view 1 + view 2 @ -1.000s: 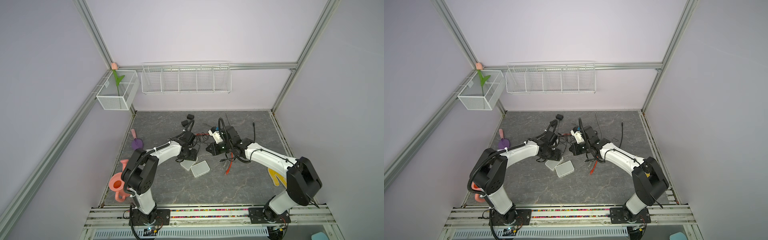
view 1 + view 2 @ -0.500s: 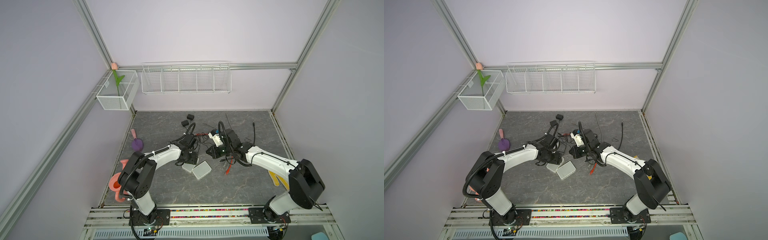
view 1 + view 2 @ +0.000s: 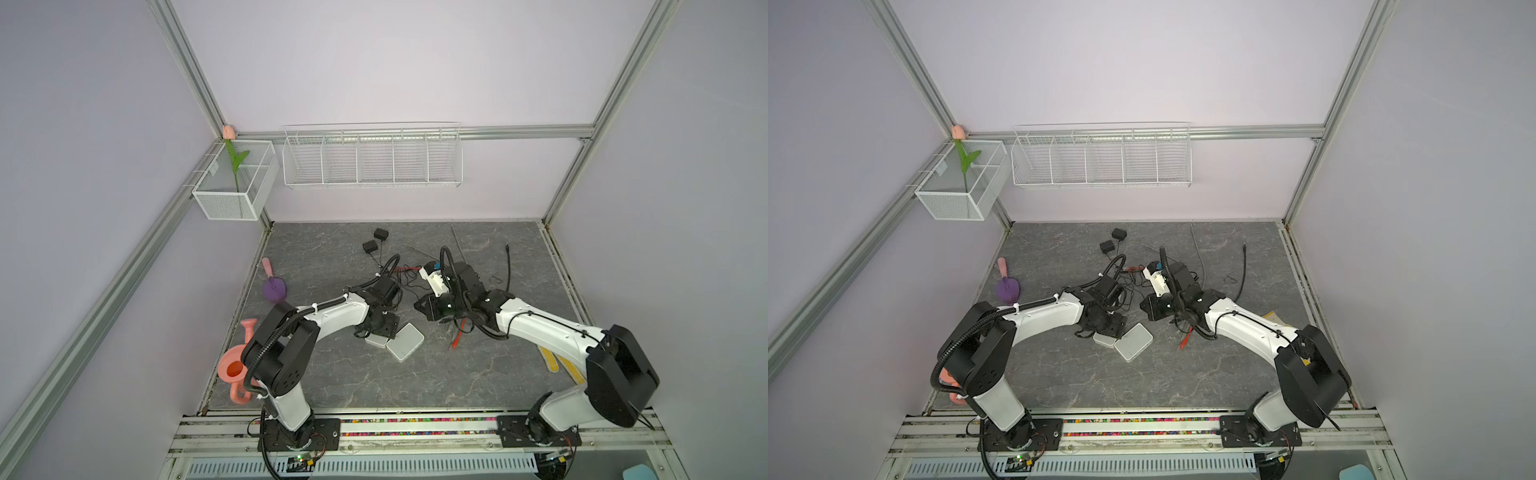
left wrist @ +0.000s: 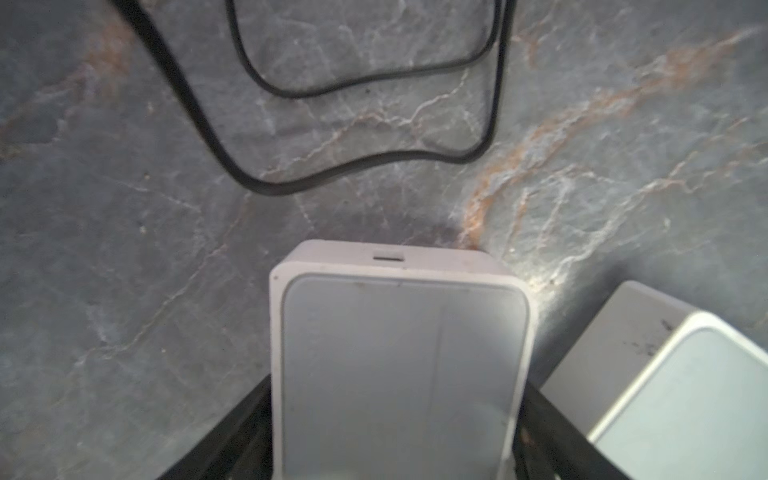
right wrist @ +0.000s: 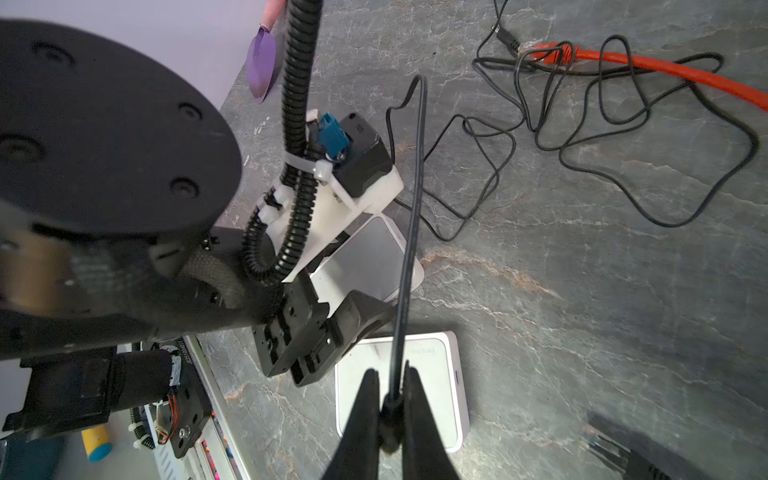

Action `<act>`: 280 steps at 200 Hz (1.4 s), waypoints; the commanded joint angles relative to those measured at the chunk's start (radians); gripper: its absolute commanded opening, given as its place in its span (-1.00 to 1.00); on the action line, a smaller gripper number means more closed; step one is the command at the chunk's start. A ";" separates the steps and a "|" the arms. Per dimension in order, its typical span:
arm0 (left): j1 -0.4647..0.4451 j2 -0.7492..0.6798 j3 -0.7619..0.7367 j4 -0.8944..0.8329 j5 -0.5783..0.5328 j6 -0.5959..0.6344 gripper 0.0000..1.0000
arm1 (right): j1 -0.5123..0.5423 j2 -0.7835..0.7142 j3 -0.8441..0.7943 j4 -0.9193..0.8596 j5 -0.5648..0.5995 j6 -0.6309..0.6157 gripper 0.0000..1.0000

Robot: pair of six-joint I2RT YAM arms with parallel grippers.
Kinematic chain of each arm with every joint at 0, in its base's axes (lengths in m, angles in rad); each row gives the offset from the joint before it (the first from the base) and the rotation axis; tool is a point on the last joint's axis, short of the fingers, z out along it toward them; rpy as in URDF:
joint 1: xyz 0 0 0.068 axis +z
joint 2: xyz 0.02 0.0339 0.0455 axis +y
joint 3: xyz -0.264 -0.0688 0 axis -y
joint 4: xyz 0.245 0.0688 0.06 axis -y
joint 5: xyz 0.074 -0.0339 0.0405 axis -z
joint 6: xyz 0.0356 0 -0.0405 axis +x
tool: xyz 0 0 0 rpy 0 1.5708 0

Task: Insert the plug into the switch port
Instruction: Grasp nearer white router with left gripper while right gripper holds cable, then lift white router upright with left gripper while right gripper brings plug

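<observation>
Two white square switches lie side by side mid-table. My left gripper [image 3: 380, 328] is down over the nearer-left switch [image 4: 399, 365], open, one finger [image 4: 232, 440] on each side of it. A slim port [image 4: 388, 257] shows on that switch's far side wall. The other switch [image 3: 405, 341] lies free beside it, with a slot [image 5: 456, 376] in its edge. My right gripper [image 5: 390, 399] hovers above this second switch [image 5: 440, 386], shut on the black plug [image 5: 390, 409]. The plug's thin black cable [image 5: 411, 232] runs away across the table.
Tangled black cables [image 5: 623, 124] and an orange cable [image 5: 665, 70] lie behind the switches. Two black adapters [image 3: 376, 241] sit further back. A purple trowel [image 3: 274, 289] and pink watering can [image 3: 237, 365] are at the left edge, yellow strips [image 3: 557, 361] at the right.
My left gripper has come forward and down over the white switch, its fingers spreading wider. My right gripper has shifted slightly forward, still pinching the plug.
</observation>
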 commanded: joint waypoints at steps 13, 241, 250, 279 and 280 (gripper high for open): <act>-0.003 0.007 -0.015 -0.053 -0.023 -0.005 0.61 | 0.008 -0.048 -0.023 0.015 0.021 0.008 -0.87; -0.029 -0.756 -0.324 0.365 0.138 0.103 -1.00 | -0.030 -0.222 0.010 0.157 -0.241 0.039 -0.87; -0.029 -0.825 -0.399 0.458 0.154 0.101 -1.00 | -0.029 -0.234 0.011 0.204 -0.265 0.056 -0.87; -0.030 -1.028 -0.589 0.697 0.221 0.148 -1.00 | -0.024 -0.272 0.002 0.342 -0.323 0.101 -0.87; -0.030 -1.033 -0.594 0.705 0.224 0.150 -1.00 | -0.023 -0.275 0.000 0.355 -0.327 0.103 -0.87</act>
